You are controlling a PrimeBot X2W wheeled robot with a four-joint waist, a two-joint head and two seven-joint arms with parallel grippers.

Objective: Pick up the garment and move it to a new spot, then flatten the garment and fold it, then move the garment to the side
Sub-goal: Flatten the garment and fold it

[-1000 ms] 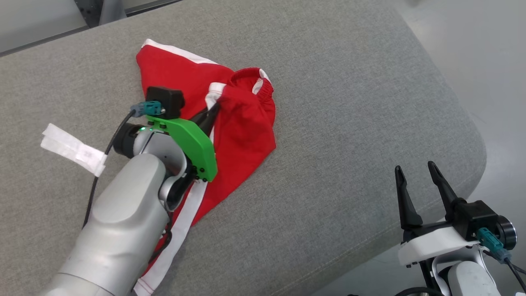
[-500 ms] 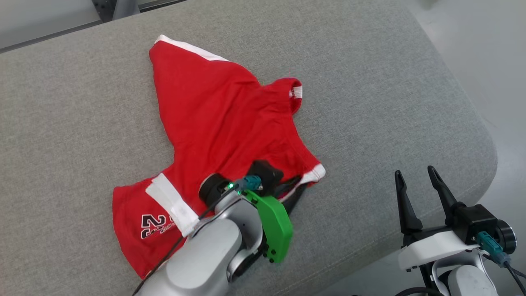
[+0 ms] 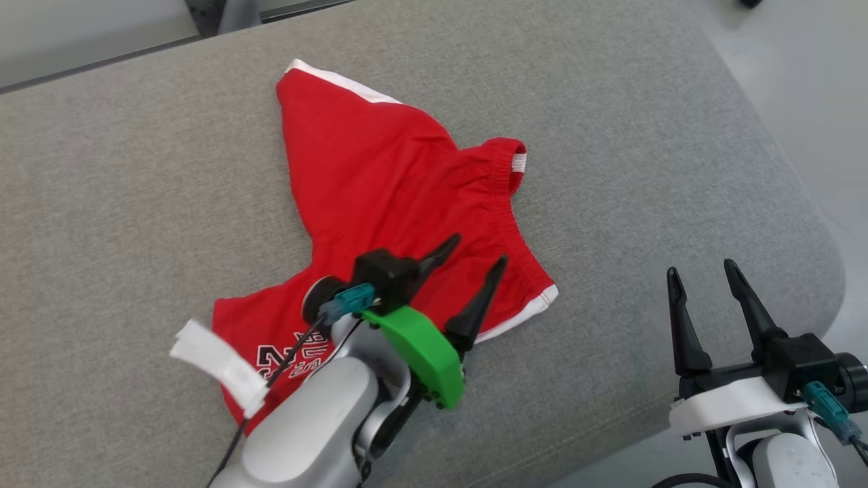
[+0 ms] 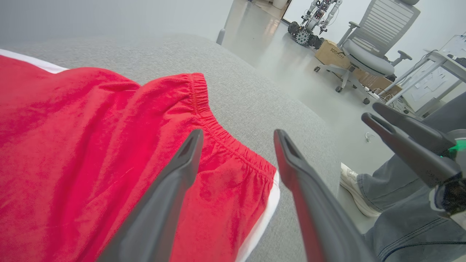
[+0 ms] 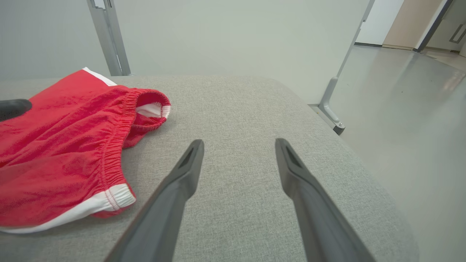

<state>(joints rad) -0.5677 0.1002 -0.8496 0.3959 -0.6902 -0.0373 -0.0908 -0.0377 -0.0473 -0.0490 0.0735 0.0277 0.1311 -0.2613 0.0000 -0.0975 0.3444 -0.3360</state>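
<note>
Garment lies beneath left gripper; jaws spread

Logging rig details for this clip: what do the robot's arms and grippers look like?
Left gripper: long dark tapered fingers, bright green plastic bracket, teal cable connector, silver-grey forearm, white tape tag on its black cable. Right gripper: matching fingers, white bracket, teal connector.

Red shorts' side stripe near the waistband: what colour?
White stripe on the red fabric shorts; clearest in the right wrist view.

We see the garment spread on the cushion, our left gripper over its near edge, and our right gripper well apart to the right.
</note>
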